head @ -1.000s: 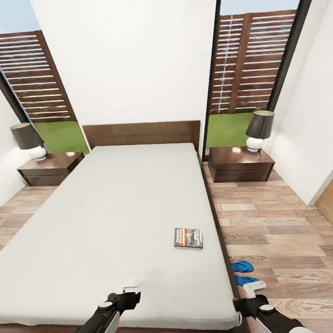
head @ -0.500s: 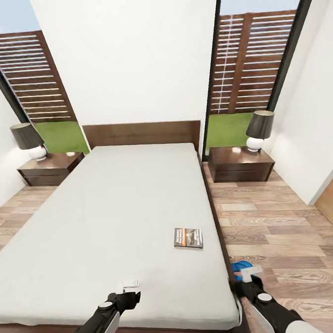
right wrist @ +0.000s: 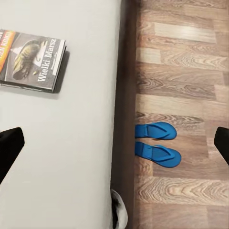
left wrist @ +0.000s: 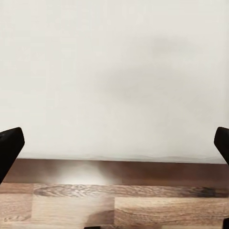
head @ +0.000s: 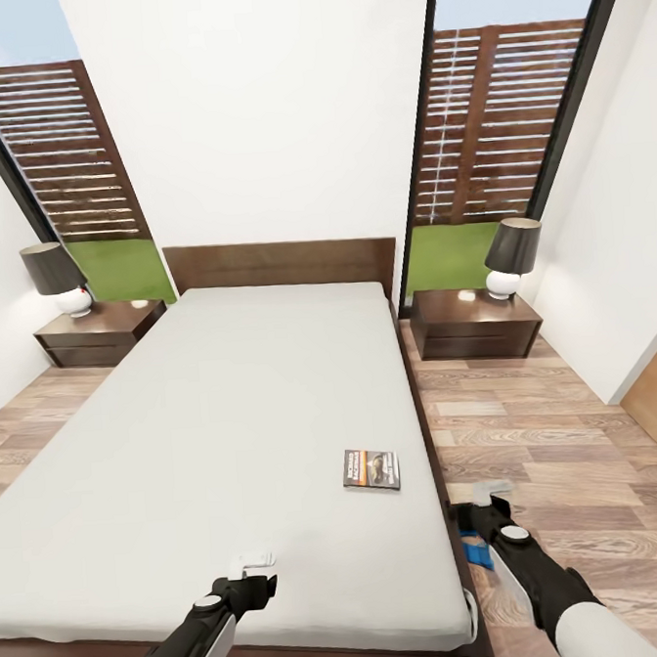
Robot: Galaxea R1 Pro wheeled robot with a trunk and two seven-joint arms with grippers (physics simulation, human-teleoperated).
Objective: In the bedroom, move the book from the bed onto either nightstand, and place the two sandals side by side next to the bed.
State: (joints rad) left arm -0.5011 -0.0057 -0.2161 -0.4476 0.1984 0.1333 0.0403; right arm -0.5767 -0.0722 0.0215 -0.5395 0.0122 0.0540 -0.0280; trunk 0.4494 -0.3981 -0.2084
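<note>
on grey bed, book reads "wielki marsz"; left gripper and right gripper jaws apart.

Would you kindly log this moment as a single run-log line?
book: on bed | sandals: side by side on floor | left gripper: open | right gripper: open

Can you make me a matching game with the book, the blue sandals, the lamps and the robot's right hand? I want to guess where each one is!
Things:
1. book
2. sandals
3. lamps
4. right gripper

Places:
A. on the wooden floor, side by side, close to the bed
B. one on each nightstand
C. lying flat on the grey mattress
D. in the air above the bed's right edge

Pairs: 1-C, 2-A, 3-B, 4-D
</note>
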